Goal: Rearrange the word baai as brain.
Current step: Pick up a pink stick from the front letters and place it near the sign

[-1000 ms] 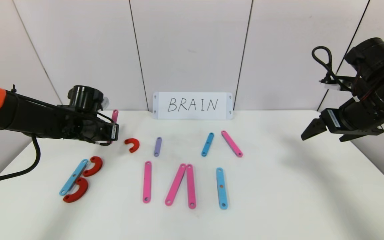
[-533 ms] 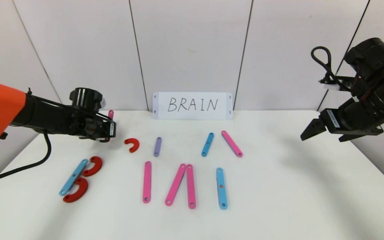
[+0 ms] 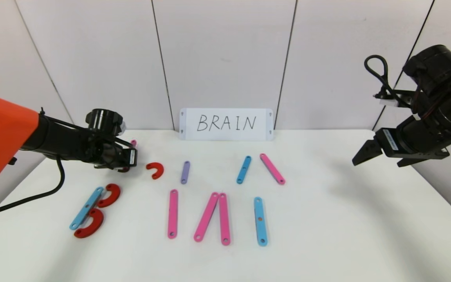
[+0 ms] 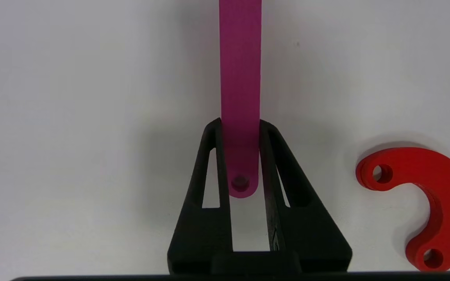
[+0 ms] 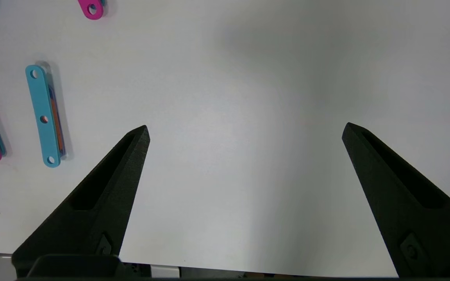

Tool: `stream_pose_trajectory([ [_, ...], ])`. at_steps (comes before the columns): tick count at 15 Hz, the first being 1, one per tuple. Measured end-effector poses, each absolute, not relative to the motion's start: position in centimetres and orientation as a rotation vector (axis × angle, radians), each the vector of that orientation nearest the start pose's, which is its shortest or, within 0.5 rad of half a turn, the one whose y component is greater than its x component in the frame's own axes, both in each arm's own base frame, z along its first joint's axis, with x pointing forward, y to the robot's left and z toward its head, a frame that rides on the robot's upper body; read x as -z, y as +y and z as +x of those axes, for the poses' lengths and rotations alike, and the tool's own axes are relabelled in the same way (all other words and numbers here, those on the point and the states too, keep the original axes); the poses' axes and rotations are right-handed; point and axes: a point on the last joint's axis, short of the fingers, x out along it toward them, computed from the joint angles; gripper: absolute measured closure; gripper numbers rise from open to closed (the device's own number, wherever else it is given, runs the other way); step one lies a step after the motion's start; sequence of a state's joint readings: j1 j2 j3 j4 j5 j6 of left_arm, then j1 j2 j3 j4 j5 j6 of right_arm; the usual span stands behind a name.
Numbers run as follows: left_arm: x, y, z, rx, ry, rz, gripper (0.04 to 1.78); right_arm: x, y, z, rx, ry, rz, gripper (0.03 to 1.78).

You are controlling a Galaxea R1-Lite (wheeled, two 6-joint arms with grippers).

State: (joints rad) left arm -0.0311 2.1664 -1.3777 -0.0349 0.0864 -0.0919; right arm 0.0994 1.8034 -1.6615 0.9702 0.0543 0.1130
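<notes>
Clamping a pink strip (image 4: 240,97) near one end, the left claw (image 4: 240,128) sits low over the far-left part of the white desk (image 3: 327,235), its fingers (image 4: 217,187) narrow against the strip's edges. Just beside it lies a loose red curve (image 3: 155,170), apart from the strip. The right claw (image 3: 364,152) hangs above the desk's right side, spread wide and holding nothing, with plenty of bare desk beneath and around it.

Near the left front edge, a light-blue strip (image 3: 86,207) with two red curves (image 3: 110,195) touching it forms a tilted B. Along the middle front stand a lone pink upright strip (image 3: 172,214), two pink strips meeting at the top (image 3: 214,217), and a light-blue upright strip (image 3: 260,221). Behind these lie a short purple strip (image 3: 185,172), a slanted light-blue strip (image 3: 243,169) and a slanted pink strip (image 3: 272,169), all separate.

A white card (image 3: 226,124) reading BRAIN leans against the pale panelled wall (image 3: 225,55) at the desk's far edge. Open room remains along the front and the right third.
</notes>
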Motion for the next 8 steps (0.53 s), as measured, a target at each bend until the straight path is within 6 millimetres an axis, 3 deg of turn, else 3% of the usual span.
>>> stream_pose_trajectory([
  [4,-10.46,-1.10,42.09,-0.087,0.760,-0.043,1.20,-24.99,3.09,29.67,-0.075,1.120,0.076,0.09],
  [8,-10.48,-1.16,42.20,-0.087,0.754,-0.045,0.51,-24.97,3.10,29.68,-0.074,1.120,0.075,0.09],
])
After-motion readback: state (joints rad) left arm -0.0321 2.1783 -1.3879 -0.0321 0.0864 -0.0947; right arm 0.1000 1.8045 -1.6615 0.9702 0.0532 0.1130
